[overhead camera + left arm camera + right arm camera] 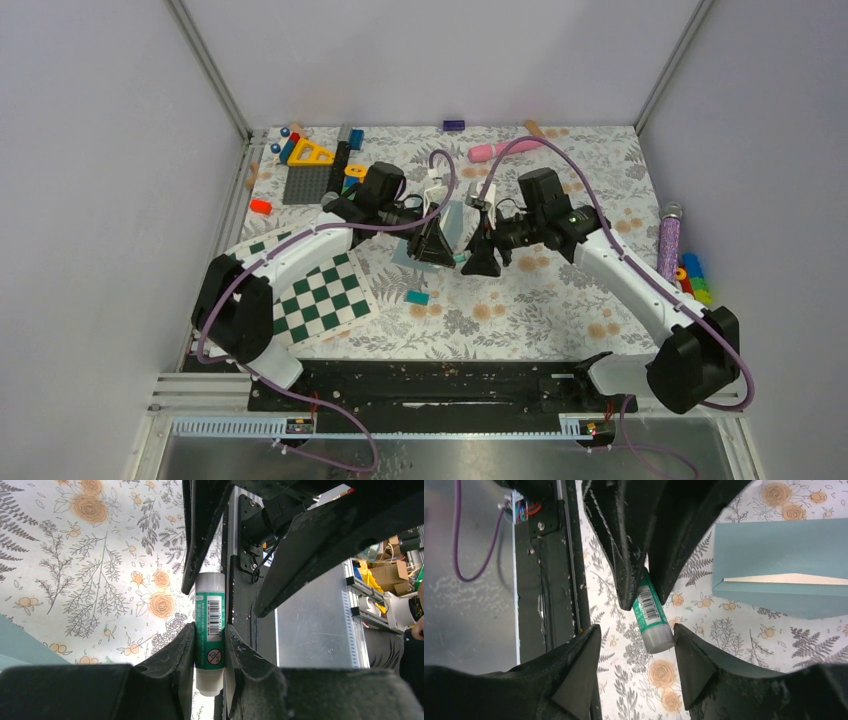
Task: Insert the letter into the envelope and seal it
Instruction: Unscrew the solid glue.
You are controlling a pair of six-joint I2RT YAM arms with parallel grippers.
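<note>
Left gripper point(210, 630) pinches a smooth cylindrical glue stick point(210, 605) over flower-printed tabletop point(100, 580).

A green-and-white checkerboard mat point(322, 300) lies on the floral-printed tablecloth point(540, 300), with a small teal rectangular block point(417, 298) near its right side. Along the far edge sit a grey studded baseplate point(310, 182), a yellow plastic triangle point(312, 153) and a pink cylinder point(497, 151). A purple glitter tube point(668, 240) lies at the right edge.
</note>
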